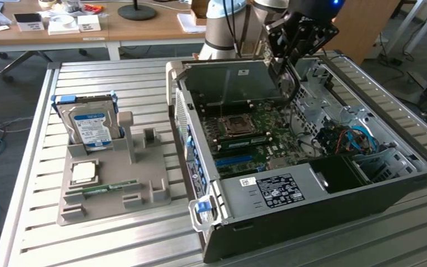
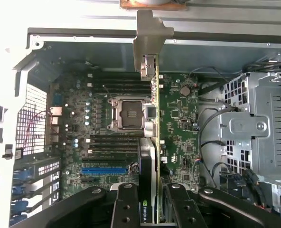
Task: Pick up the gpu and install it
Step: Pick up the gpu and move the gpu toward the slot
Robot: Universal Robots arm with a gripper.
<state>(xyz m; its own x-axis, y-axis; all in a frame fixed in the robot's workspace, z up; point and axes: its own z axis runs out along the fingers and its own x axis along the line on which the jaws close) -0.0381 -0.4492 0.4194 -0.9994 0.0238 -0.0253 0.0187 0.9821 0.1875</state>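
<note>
My gripper hangs over the open computer case and is shut on the gpu, which points edge-down toward the motherboard. The wrist view looks along the gpu: its black cooler sits between my fingers, the green board runs beside it, and its metal end bracket is at the far end by the case's rear wall. The gripper holds the card above the motherboard, beside the CPU socket. The card is clear of the board.
On the exterior view's left, a grey holder carries a blue-labelled hard drive, a RAM stick and a square chip. The case holds a drive cage, cables and a power supply. A cluttered desk stands behind.
</note>
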